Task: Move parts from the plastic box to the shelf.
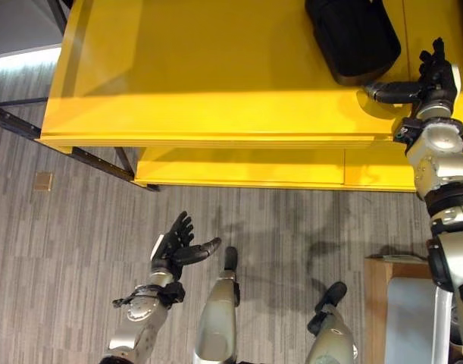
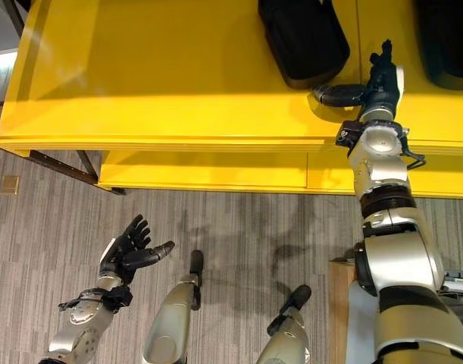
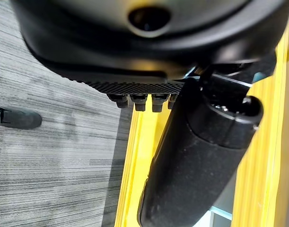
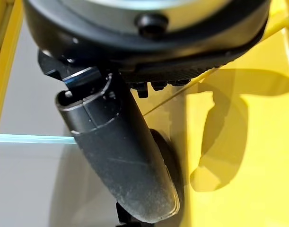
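A bulky black part [image 1: 352, 38] lies on the top of the yellow shelf [image 1: 201, 68]. A second black part [image 2: 447, 42] sits further right on it. My right hand [image 1: 432, 80] rests over the shelf top just right of the first part. It is open, with straight fingers and the thumb [image 4: 120, 156] stretched toward the part's near corner; I cannot tell if they touch. My left hand [image 1: 174, 243] hangs low over the floor in front of the shelf, open and holding nothing, its thumb [image 3: 196, 161] clear of everything.
A lower yellow shelf level [image 1: 239, 167] juts out beneath the top. A dark metal frame [image 1: 64, 148] holds up the shelf at the left. A brown-rimmed container [image 1: 383, 303] stands at the lower right. A small brown square [image 1: 42, 180] lies on the floor.
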Controlling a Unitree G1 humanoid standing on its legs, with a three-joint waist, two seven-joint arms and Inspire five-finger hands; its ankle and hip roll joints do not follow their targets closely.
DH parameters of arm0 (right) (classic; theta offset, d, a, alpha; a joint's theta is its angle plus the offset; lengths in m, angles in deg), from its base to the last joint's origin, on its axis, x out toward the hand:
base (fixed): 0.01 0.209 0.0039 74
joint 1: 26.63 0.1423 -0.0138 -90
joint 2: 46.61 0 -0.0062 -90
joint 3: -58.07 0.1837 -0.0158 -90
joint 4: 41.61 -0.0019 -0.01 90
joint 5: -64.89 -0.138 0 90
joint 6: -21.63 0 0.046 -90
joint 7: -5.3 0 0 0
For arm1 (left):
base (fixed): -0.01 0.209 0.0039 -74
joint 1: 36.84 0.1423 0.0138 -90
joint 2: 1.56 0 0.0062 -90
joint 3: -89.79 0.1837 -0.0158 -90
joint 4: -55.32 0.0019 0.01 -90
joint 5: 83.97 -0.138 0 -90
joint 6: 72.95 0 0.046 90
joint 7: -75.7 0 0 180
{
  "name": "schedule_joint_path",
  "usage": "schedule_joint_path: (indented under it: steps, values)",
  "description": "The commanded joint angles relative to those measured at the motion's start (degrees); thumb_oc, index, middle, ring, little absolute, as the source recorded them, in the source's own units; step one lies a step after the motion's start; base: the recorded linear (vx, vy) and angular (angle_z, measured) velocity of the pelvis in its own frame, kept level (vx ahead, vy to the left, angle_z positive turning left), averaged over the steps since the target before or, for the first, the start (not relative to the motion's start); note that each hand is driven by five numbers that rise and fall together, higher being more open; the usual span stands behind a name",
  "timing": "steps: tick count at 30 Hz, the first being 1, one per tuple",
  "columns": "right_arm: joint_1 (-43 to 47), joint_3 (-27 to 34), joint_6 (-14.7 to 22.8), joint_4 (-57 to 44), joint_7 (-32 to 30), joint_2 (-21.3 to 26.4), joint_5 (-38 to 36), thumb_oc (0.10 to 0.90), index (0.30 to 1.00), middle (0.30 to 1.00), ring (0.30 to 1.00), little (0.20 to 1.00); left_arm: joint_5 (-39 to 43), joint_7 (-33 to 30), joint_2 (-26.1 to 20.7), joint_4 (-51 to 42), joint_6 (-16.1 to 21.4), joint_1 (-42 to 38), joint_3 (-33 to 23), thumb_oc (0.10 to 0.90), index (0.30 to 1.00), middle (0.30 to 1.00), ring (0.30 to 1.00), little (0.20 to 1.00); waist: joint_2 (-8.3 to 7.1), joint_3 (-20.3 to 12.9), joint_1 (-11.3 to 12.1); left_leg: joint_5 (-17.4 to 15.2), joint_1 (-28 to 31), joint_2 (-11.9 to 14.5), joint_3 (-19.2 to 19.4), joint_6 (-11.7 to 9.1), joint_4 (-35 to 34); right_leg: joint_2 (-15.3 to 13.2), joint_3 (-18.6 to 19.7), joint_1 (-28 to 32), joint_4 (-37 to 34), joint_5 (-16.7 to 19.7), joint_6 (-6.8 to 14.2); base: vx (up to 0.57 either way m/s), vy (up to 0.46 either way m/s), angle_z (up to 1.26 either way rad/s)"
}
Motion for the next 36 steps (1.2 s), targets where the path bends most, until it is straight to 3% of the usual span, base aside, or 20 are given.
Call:
schedule_joint_path:
  steps: [1,22,36]
  values:
    - [6.7,-5.6,3.2,-2.2,3.7,2.4,-1.9,0.9,1.0,1.0,1.0,1.0,0.8,1.0,-3.3,-3.4,3.8,-0.4,1.4,0.9,1.0,1.0,1.0,1.0,-0.62,-3.9,2.9,2.4,2.7,2.8,-1.7,-1.4,-4.4,-1.7,1.3,0.8,12.3,-8.5,2.7,0.0,0.0,0.0]
    - [2.4,-13.3,2.0,-11.1,10.2,3.3,5.7,0.9,1.0,1.0,1.0,1.0,0.1,2.4,-3.3,-3.7,4.1,-0.1,-0.1,0.9,1.0,1.0,1.0,1.0,-1.76,-2.8,3.9,2.4,1.5,2.6,-2.9,-1.1,-3.7,-1.8,0.1,0.5,13.8,-8.7,2.4,0.0,-0.001,0.01]
    - [-3.6,-12.5,2.4,-18.5,11.2,2.3,5.5,0.9,1.0,1.0,1.0,1.0,0.5,2.4,-3.1,-3.7,4.1,0.5,-1.2,0.9,1.0,1.0,1.0,1.0,-2.89,-2.8,3.1,2.1,1.9,2.8,-2.8,-1.2,-3.4,-1.8,0.2,1.2,13.3,-8.3,2.4,-0.01,0.002,0.01]
